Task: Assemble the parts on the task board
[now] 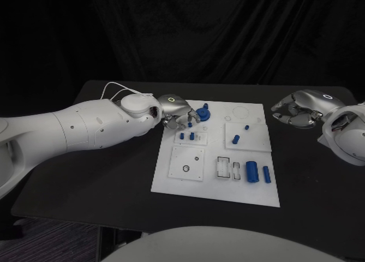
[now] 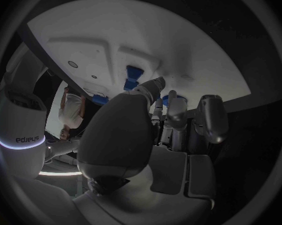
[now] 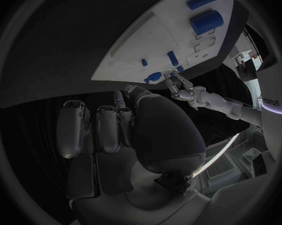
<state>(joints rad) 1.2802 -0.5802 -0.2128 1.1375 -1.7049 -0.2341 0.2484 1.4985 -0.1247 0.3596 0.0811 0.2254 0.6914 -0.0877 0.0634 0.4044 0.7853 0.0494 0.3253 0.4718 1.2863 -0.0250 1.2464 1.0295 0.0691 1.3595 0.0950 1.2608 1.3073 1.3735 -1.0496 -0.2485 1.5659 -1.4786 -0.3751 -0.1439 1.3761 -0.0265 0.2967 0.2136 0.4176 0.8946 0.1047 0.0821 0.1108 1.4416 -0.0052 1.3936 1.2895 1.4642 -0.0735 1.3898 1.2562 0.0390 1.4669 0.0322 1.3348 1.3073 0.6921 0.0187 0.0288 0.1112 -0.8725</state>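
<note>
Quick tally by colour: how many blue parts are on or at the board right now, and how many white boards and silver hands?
Blue parts: 9 (the large knob-like part at the left hand, six small pegs, a cylinder and a bar)
White task board: 1
Silver hands: 2, counting the right hand
Total: 12

White task board (image 1: 176, 183) on black table (image 1: 88, 180); blue parts (image 1: 251, 171) on it. Silver left hand (image 1: 176, 112) and right hand (image 1: 299, 112), white arms (image 1: 72, 131).
</note>
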